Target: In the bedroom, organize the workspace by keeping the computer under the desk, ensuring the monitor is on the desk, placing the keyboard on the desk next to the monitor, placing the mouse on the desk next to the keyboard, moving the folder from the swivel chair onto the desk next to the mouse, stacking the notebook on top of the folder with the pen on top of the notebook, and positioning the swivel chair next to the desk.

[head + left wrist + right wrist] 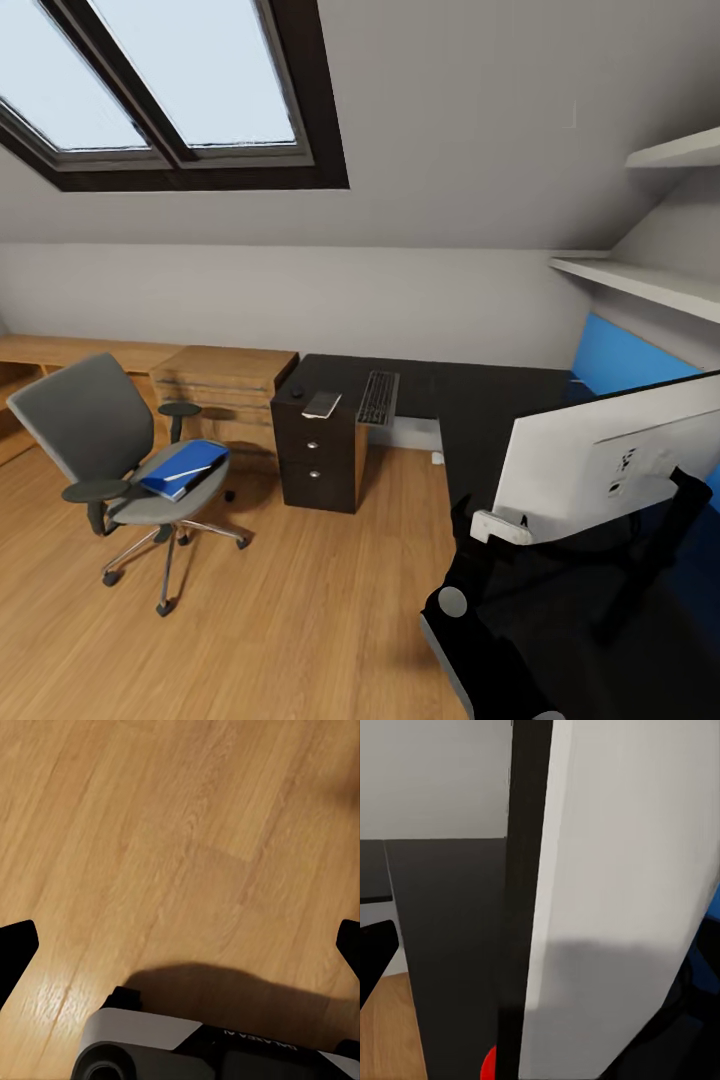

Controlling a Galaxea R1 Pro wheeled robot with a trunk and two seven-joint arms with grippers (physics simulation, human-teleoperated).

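The swivel chair (pixel 110 450) stands on the wood floor (pixel 300 600) apart from the black counter (pixel 480 400), its seat carrying the blue folder (pixel 185 467), while keyboard (pixel 379 397) and notebook (pixel 322 404) lie on the counter, the white-backed monitor (pixel 610 455) looms nearest, the left tool (pixel 180 945) gapes empty over the floor, and the right tool's state I cannot tell.

monitor (pixel 600 450): showing a white back; in the right wrist view a black edge and a red dot
desk (pixel 470 400): showing black, drawers with silver knobs
keyboard (pixel 379 397): showing dark grey with black keys
folder (pixel 183 467): showing bright blue with white page edges
chair (pixel 90 430): showing grey padding, black armrests, a chrome base
notebook (pixel 322 404): showing grey
floor (pixel 180 847): showing light wood grain
chest (pixel 225 385): showing light wood
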